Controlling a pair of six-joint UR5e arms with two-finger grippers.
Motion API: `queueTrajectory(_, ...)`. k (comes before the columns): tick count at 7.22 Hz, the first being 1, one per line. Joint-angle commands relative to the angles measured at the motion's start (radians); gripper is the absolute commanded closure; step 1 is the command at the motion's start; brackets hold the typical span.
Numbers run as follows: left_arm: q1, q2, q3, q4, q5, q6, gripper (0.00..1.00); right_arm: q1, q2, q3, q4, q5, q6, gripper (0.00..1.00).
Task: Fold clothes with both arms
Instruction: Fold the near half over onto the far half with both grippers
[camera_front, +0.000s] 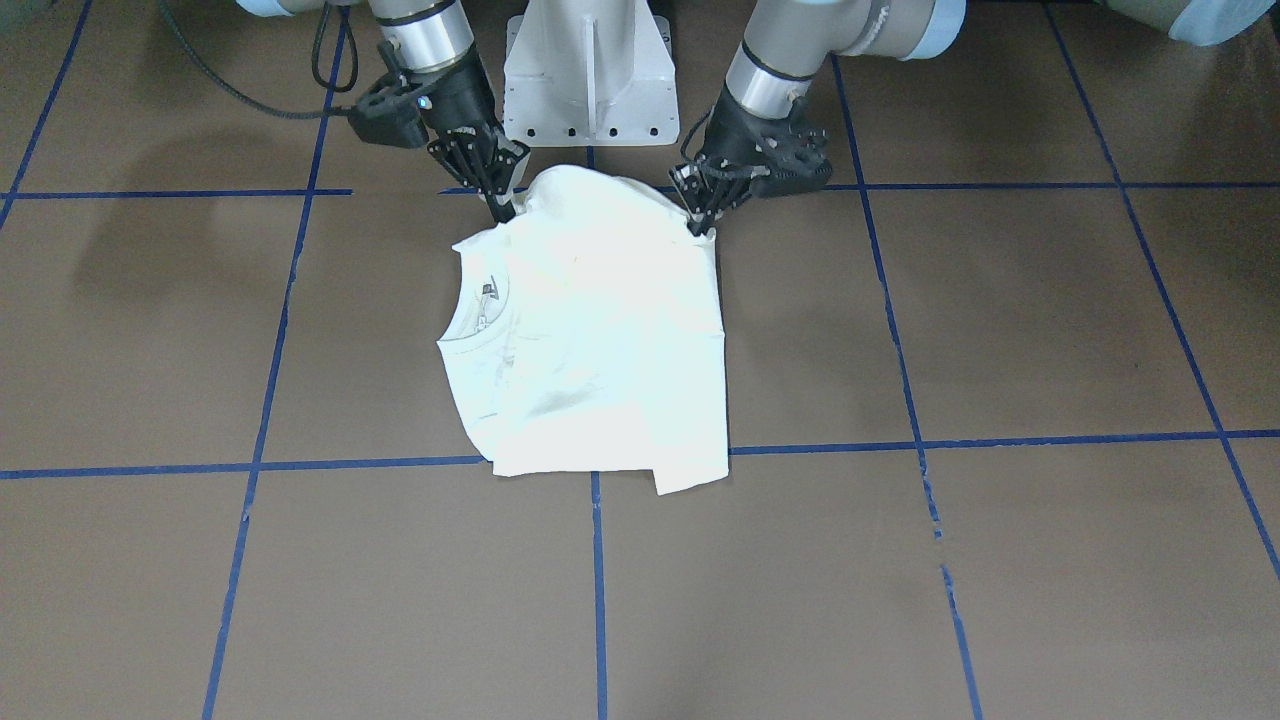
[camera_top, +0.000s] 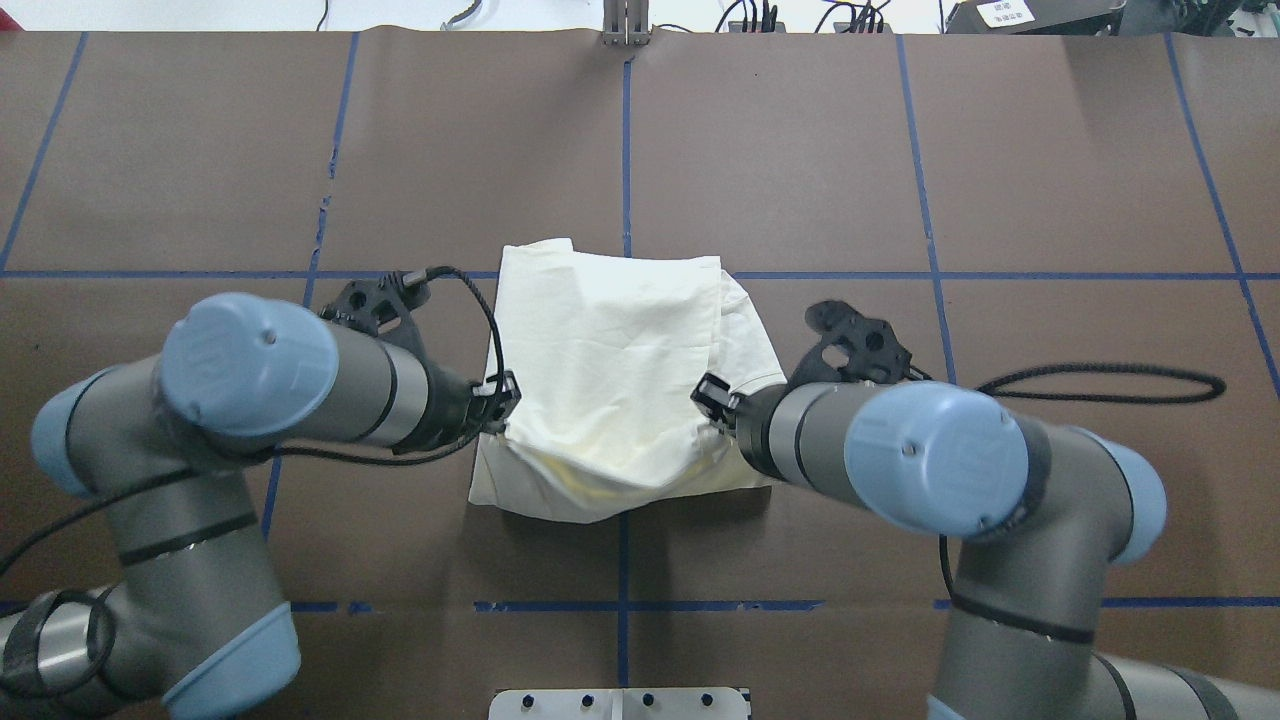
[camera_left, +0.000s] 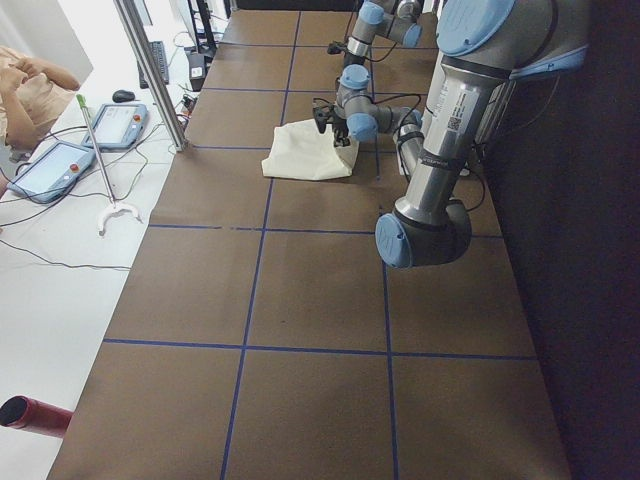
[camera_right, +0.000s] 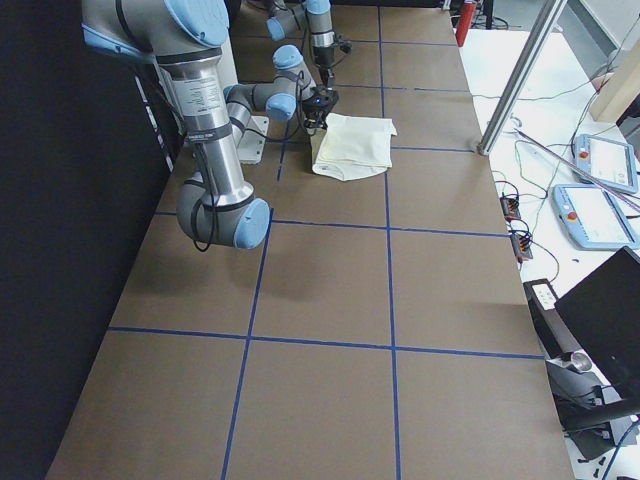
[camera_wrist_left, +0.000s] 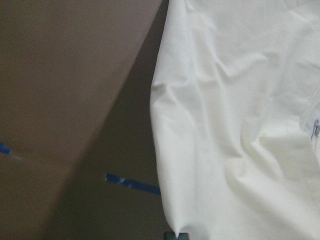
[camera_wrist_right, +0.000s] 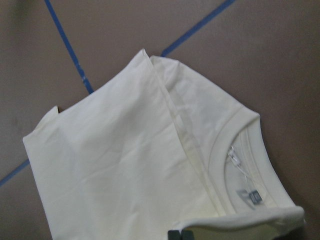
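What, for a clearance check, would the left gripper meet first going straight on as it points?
The left gripper, pointing down, pinches the cream T-shirt; next, some way beneath, the table.

No text can be read. A tag (camera_wrist_right: 254, 196) inside the collar of the shirt (camera_wrist_right: 125, 165) is blurred. A white label (camera_top: 1003, 12) on a black box (camera_top: 1060, 14) and a sticker (camera_left: 455, 106) on the left arm (camera_left: 432, 170) are too small to be made out.
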Motion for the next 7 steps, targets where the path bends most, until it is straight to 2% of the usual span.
queueTrajectory(1, -0.126, -0.060, 0.138, -0.034, 0.001, 0.110, 1.00, 0.159, 0.117, -0.209, 0.008, 0.108, -0.072, 1.00)
queueTrajectory(3, -0.128, -0.116, 0.282, -0.139, 0.004, 0.105, 1.00, 0.192, 0.209, -0.411, 0.074, 0.110, -0.068, 1.00)
queueTrajectory(5, -0.129, -0.175, 0.405, -0.224, 0.010, 0.110, 1.00, 0.212, 0.220, -0.489, 0.083, 0.113, -0.087, 1.00)
queueTrajectory(7, -0.145, -0.190, 0.436, -0.258, 0.013, 0.113, 1.00, 0.210, 0.247, -0.542, 0.083, 0.117, -0.095, 1.00)
